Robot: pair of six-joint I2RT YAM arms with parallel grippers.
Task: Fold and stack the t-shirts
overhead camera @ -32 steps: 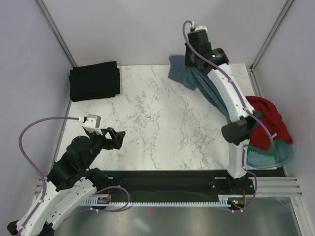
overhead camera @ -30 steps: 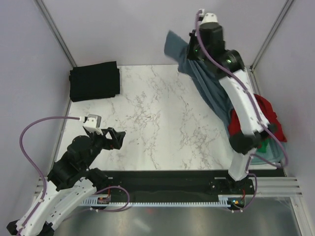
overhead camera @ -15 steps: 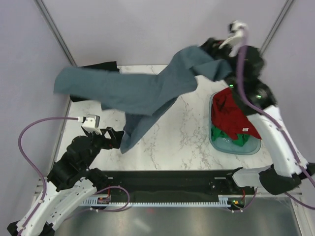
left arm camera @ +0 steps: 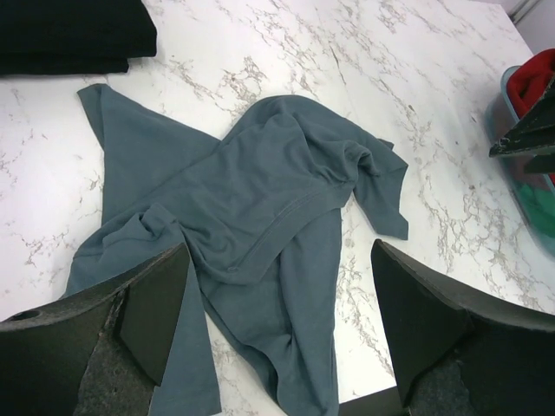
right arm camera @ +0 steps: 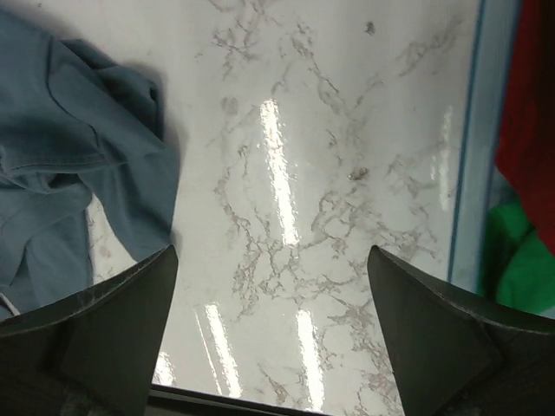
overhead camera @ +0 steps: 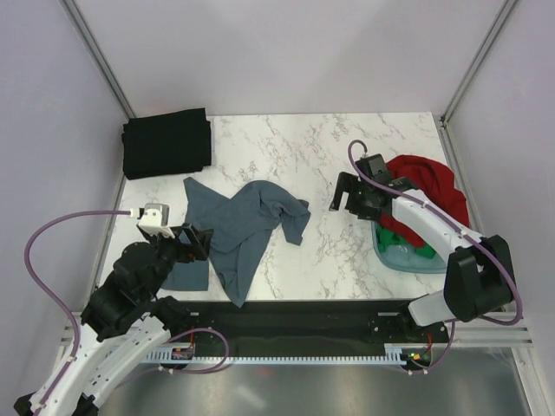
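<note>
The slate blue-grey t-shirt point(overhead camera: 243, 227) lies crumpled and unfolded on the marble table point(overhead camera: 329, 156), left of centre and reaching toward the near edge, with one sleeve flung toward the far left and a bunched flap pointing right. The top view alone takes in the whole layout. The black t-shirt point(overhead camera: 166, 144) sits folded square in the far left corner, while the red t-shirt point(overhead camera: 431, 185) spills over the tub point(overhead camera: 408, 263) at the right edge. The left gripper point(overhead camera: 196, 243) hangs over the blue-grey shirt's near left part with its jaws wide apart and empty. The right gripper point(overhead camera: 340, 192) is above bare marble between that shirt and the tub, its jaws also spread and holding nothing. The left wrist view shows the shirt's stitched hem and overlapping folds. The right wrist view shows the green t-shirt point(right arm camera: 520, 260) lying in the tub beside the red one.
</note>
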